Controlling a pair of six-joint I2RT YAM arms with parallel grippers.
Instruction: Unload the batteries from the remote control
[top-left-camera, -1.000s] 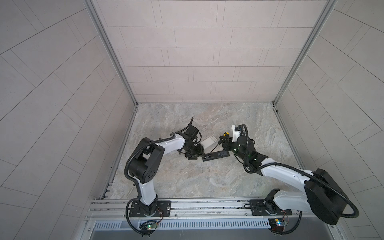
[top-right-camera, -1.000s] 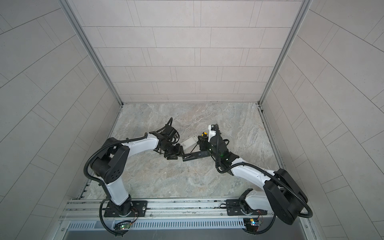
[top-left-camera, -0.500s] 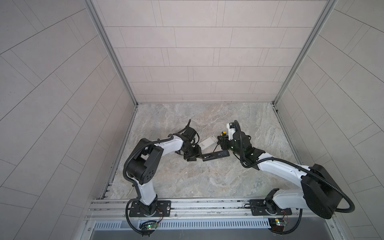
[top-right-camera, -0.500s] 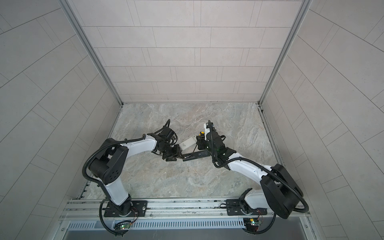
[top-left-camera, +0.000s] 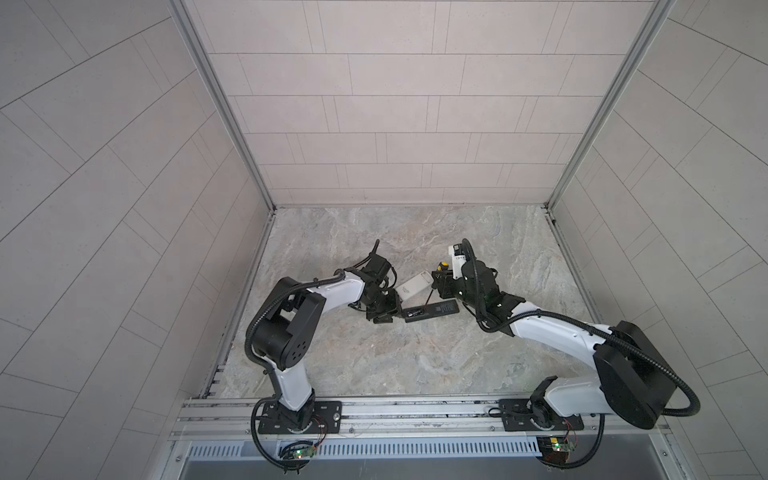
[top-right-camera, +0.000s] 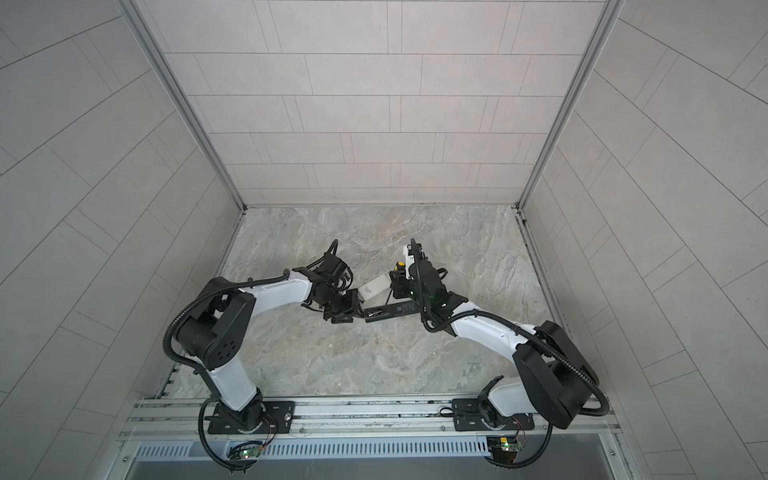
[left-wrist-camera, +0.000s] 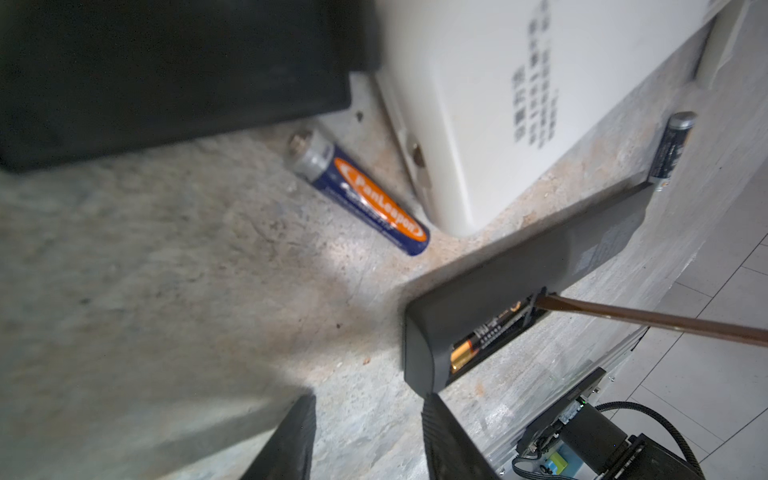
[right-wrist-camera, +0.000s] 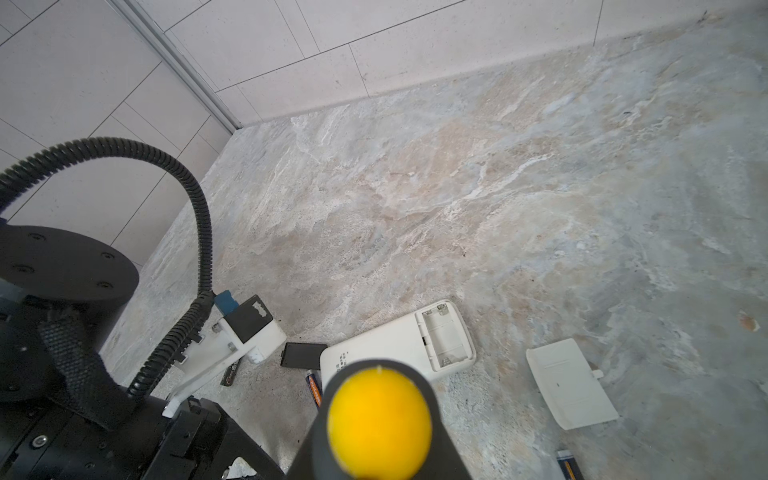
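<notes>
The black remote control (top-left-camera: 432, 309) (left-wrist-camera: 540, 266) lies on the floor with its compartment open. A black battery with a gold band (left-wrist-camera: 478, 338) sits inside. My right gripper (top-left-camera: 442, 282) is shut on a yellow-ended screwdriver (right-wrist-camera: 378, 419), and its shaft (left-wrist-camera: 644, 318) reaches into that compartment. My left gripper (left-wrist-camera: 365, 440) is open at the remote's near end with nothing between its fingers; one finger (left-wrist-camera: 449, 440) is at the remote's corner. A blue-and-orange battery (left-wrist-camera: 361, 197) and a dark battery (left-wrist-camera: 671, 149) lie loose beside the white remote (left-wrist-camera: 519, 104).
The white remote (right-wrist-camera: 395, 345) lies face down with an empty compartment (right-wrist-camera: 442, 332). Its white cover (right-wrist-camera: 569, 386) lies apart, and a black cover (right-wrist-camera: 303, 355) is near its other end. Another battery (right-wrist-camera: 567, 467) shows at the frame's edge. Tiled walls enclose the marble floor (top-left-camera: 415, 365).
My left gripper's jaws have narrowed. The right arm has swung a little to the left with the screwdriver in it.
</notes>
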